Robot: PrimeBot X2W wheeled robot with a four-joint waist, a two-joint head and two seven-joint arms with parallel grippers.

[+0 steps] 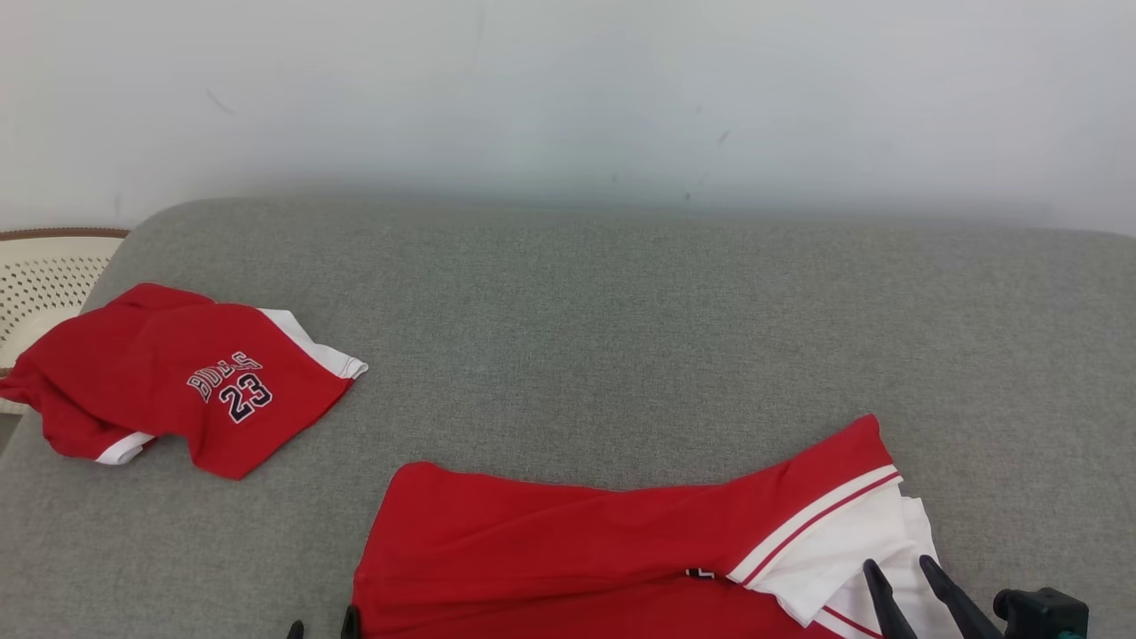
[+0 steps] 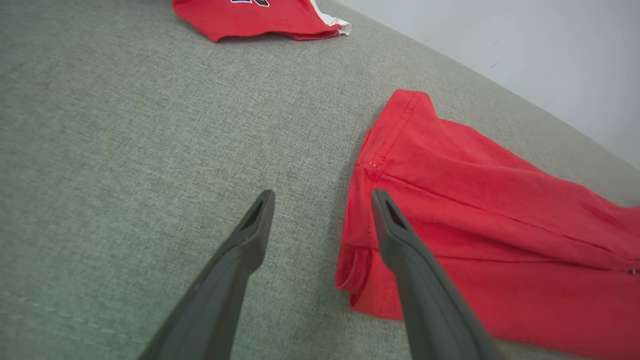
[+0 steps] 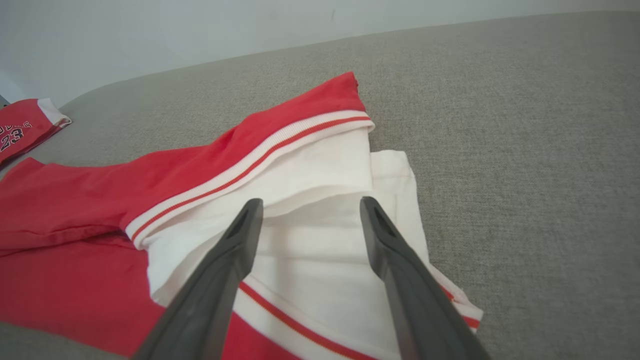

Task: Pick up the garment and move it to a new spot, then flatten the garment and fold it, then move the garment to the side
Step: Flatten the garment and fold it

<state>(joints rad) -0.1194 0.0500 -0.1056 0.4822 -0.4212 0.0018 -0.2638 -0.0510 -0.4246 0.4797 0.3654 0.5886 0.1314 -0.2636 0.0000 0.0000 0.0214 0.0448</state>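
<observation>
- Along the near edge of the grey fabric cushion (image 1: 621, 311) lies the rumpled red-and-white cloth garment (image 1: 568, 541).
- Wide and empty, the left gripper (image 2: 322, 200) and right gripper (image 3: 310, 205) hover at its ends; best to pinch both, then pull taut evenly.

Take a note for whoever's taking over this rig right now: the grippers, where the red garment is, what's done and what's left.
Left gripper: open, empty, at the left edge of the red garment.
Right gripper: open, empty, over the garment's white-trimmed end.
Garment: lying on the grey cushion in front of the robot, spread out but creased, with the white end doubled over.
A second red garment marked 23 lies apart at the far left, near a cream basket.
Done: the garment appears to be set down in its spot.
Left: flatten it, fold it, move it to the side.
</observation>
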